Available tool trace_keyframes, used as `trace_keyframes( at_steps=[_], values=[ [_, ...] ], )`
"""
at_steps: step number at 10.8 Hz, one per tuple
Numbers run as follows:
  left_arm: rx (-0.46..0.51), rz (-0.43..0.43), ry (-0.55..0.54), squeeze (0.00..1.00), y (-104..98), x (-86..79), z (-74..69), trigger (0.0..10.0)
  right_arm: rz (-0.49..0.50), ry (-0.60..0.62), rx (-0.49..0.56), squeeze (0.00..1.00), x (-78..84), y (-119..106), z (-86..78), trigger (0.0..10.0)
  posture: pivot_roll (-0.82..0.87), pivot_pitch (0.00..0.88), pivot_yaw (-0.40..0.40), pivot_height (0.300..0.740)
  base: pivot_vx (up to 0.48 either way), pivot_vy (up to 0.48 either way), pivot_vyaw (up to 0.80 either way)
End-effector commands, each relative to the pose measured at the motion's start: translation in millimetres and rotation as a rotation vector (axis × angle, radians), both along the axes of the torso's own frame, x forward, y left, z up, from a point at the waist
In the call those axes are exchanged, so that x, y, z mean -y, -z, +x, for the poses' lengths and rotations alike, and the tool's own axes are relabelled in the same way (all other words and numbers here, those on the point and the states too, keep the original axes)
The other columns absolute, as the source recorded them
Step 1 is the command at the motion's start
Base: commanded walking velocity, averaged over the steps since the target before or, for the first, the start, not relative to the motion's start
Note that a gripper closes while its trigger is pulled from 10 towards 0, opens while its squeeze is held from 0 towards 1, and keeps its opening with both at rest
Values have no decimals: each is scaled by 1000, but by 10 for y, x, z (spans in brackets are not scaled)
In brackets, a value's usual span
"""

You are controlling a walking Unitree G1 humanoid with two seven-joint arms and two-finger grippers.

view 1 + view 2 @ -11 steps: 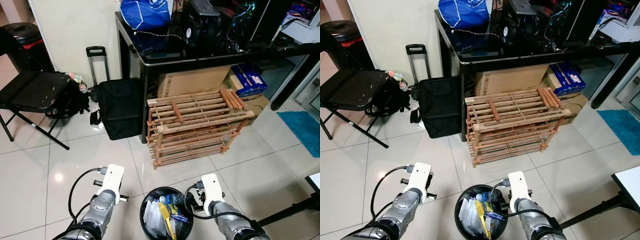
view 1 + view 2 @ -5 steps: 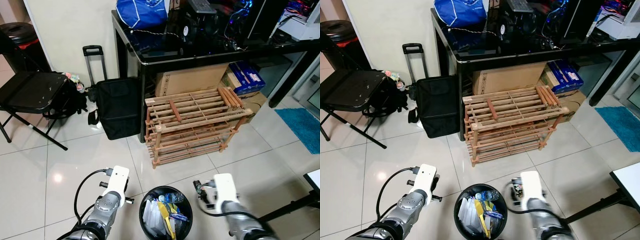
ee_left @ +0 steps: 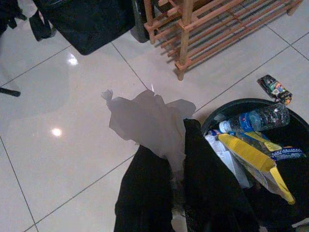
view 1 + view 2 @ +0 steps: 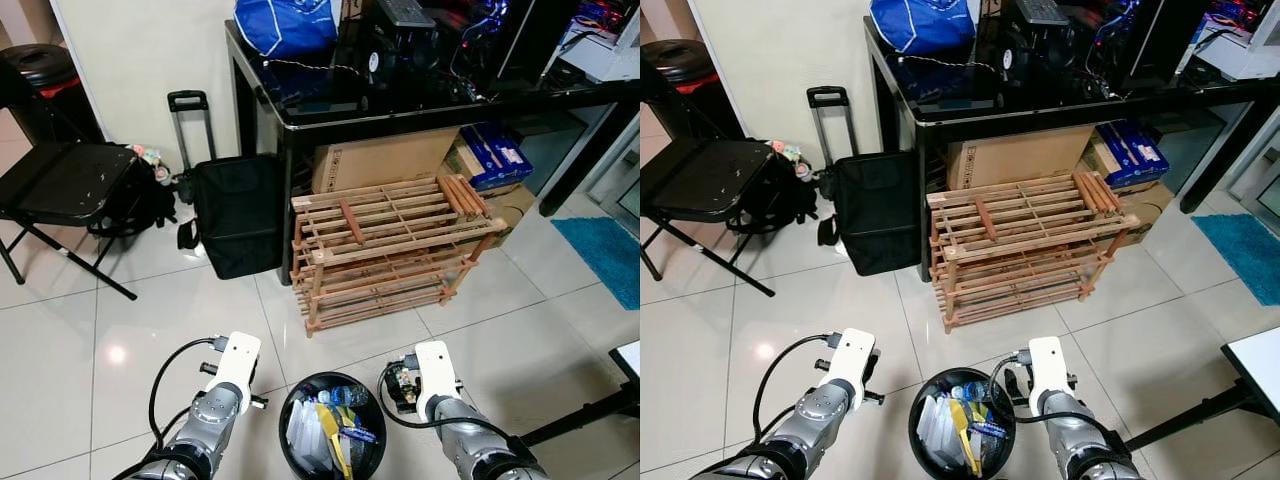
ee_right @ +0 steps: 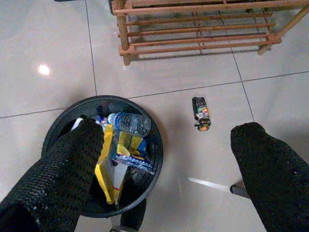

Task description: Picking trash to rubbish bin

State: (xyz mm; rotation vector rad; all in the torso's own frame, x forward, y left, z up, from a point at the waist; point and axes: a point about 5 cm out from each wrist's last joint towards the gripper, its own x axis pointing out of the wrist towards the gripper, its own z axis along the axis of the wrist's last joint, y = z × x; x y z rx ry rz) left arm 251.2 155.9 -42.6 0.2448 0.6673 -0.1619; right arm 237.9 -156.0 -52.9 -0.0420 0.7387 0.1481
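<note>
Left gripper (image 3: 171, 179) was clamped on a crumpled white paper (image 3: 145, 123) just beside the black rubbish bin (image 5: 58, 128), right gripper (image 5: 166, 164) hung spread wide above the floor, small wrapper (image 5: 201, 113) lying near the bin.

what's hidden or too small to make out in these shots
- Bottom of the rubbish bin: buried under the bottle and yellow packaging, right wrist view.
- Wrapper on the floor: print too small to read.
- Lower part of the crumpled paper: hidden between the left gripper jaws, left wrist view.
- Cardboard box: partly behind the wooden rack, eye views.
</note>
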Motion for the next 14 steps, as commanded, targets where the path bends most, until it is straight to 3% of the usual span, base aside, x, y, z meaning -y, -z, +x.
trace_keyframes(
  at_steps=[1, 10, 14],
  values=[
    [7, 12, 17, 0, -9, 38, 14, 10000, -7, 12, -3, 0, 66, 12, -26, 10000, 20, 0, -67, 740, 0, -259, 0],
    [11, 25, 10, 0, -16, 25, 25, 10000, 2, 7, 0, 0, 58, 1, -11, 10000, 16, 9, -73, 740, 0, -322, 0],
    [11, 0, -22, 0, -19, 21, 30, 10000, 2, 8, 2, 0, 63, -4, -4, 10000, 15, 16, -78, 740, 0, 0, 0]
  ],
)
